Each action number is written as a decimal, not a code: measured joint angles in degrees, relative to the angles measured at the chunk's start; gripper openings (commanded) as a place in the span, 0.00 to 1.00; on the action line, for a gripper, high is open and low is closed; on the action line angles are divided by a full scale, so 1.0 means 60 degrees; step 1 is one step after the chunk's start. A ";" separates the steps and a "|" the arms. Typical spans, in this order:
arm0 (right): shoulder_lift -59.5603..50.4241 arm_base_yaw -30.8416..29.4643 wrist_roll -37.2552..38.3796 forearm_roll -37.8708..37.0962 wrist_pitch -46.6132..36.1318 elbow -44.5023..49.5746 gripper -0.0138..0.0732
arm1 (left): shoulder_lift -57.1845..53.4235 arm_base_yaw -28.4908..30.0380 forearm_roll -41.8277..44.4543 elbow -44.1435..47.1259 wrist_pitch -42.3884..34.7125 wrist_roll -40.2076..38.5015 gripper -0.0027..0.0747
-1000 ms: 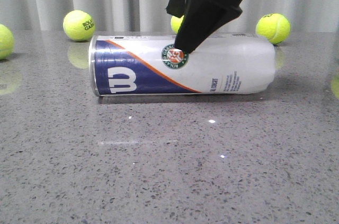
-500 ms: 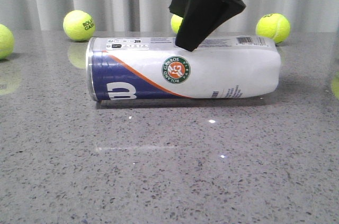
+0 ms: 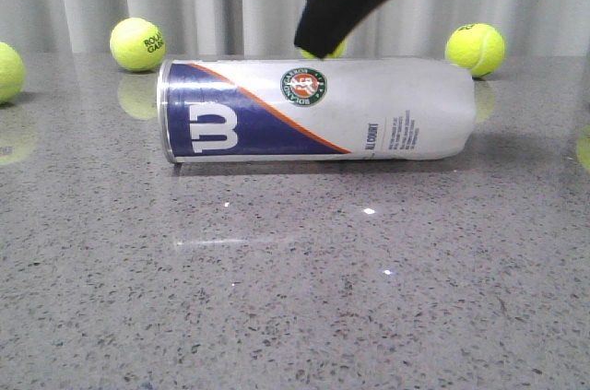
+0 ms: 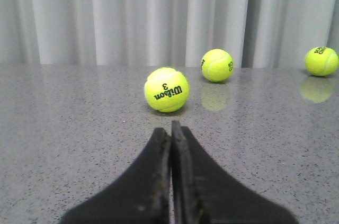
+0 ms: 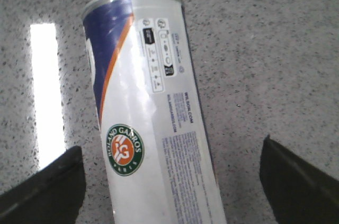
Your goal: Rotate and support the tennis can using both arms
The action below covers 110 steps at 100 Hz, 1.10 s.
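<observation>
The tennis can lies on its side across the middle of the grey table, silver rim to the left, white "W" on navy facing the front camera, round emblem near its top. My right gripper hangs just above the can's middle, apart from it. In the right wrist view the can runs between the wide-spread fingers of the right gripper, which is open and touches nothing. My left gripper is shut with nothing in it, low over bare table; the can does not show in the left wrist view.
Tennis balls sit along the back by the curtain, and one at the left edge. In front of the left gripper lie more balls. Speckled tabletop stretches before the can.
The can rolled forward and then back, so the emblem dropped and then rose toward its top and the "W" came fully into view. The right gripper lifted off the can.
</observation>
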 measured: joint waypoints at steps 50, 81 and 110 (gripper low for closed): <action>-0.2289 -0.0022 0.6134 -0.2558 -0.1786 0.0000 0.91 | 0.0000 0.0000 0.0000 0.0000 0.0000 0.0000 0.01; -0.4248 -0.1551 0.9272 -0.4344 -0.2612 0.1370 0.91 | 0.0000 0.0000 0.0000 0.0000 0.0000 0.0000 0.01; -0.7217 -0.3747 1.0115 -0.4402 -0.3404 0.4498 0.91 | 0.0000 0.0000 0.0000 0.0000 0.0000 0.0000 0.01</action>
